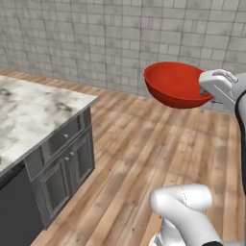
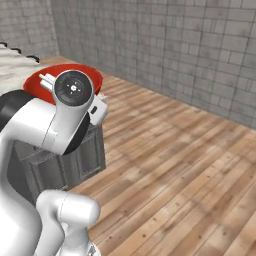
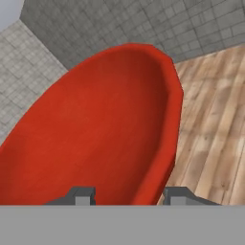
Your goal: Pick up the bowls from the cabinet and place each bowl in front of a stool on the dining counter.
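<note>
Red and glossy, the round shallow bowl (image 1: pixel 174 84) rides high above the wood-plank floor (image 1: pixel 144 153), its rim pinched between the fingers of the white robot arm's hand (image 3: pixel 127 195), which is clamped on the near edge. Seen from the hand, the bowl's hollow tips away toward the grey tiled wall (image 1: pixel 120 38). A white marble desk (image 1: pixel 33 113) over dark grey drawer cabinets (image 1: pixel 65 168) stands well apart to the left. This looks like the carrying stage; next the bowl likely must travel to the dining counter and go down before a stool.
</note>
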